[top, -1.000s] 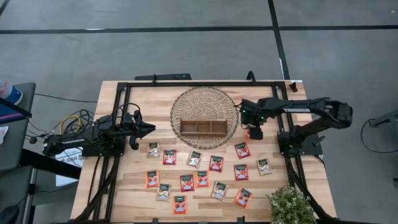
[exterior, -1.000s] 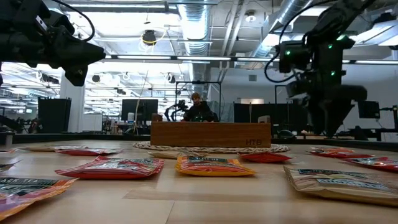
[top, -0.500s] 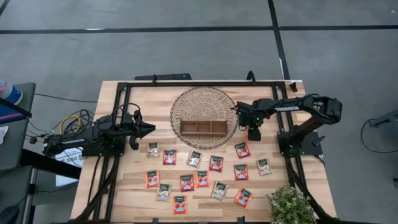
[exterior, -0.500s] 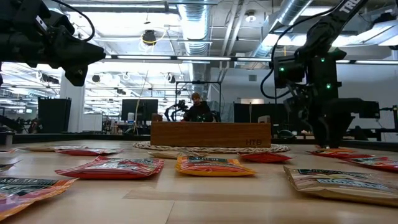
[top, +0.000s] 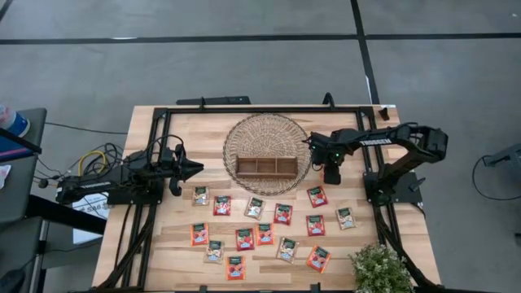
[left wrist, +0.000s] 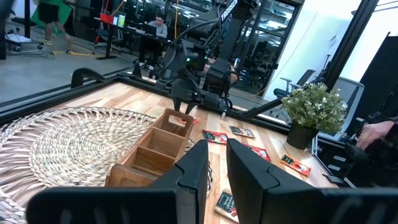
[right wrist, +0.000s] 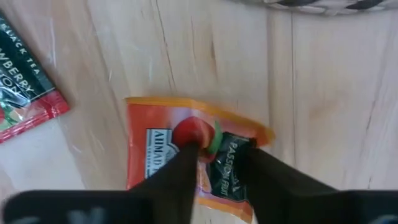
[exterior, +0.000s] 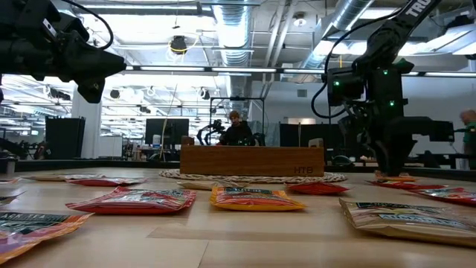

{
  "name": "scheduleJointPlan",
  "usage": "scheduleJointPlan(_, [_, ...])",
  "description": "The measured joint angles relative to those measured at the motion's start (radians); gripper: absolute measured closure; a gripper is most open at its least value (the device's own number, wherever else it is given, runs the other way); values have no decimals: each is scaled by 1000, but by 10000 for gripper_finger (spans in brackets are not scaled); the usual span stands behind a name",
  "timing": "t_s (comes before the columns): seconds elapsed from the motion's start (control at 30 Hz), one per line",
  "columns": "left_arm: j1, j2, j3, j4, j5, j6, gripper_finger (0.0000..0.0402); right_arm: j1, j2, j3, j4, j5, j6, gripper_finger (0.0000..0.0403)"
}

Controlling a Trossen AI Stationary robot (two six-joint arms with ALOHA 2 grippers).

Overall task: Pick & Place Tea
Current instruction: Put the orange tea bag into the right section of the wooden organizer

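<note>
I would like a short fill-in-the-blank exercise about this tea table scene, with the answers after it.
1. The right gripper is down on an ______ tea sachet.
2. The wooden tray has ______ compartments.
3. The tray stands on a round wicker ______.
4. The left gripper waits beside the basket, holding ______.

Missing words: orange; three; basket; nothing

Small flat tea sachets (top: 264, 233) lie scattered across the worktop (top: 163, 244) in loose rows in front of the round wicker basket (top: 268, 122), none inside it. Some are red, some orange, some pale with dark-green tops, and all lie flat, face up, turned at slightly different angles. One orange sachet (right wrist: 186, 149) lies on the bare wood just beside the basket's rim, its printed label up and its upper edge crinkled. A red sachet (top: 317, 196) lies near it.
</note>
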Motion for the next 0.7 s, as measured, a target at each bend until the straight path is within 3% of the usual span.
scheduleJointPlan(0.2, [0, 0, 0, 0, 0, 0, 351, 0, -20, 5, -4, -10, 0, 394])
scheduleJointPlan(0.7, [0, 0, 0, 1, 0, 0, 351, 42, -164, 106, -147, 43, 122, 401])
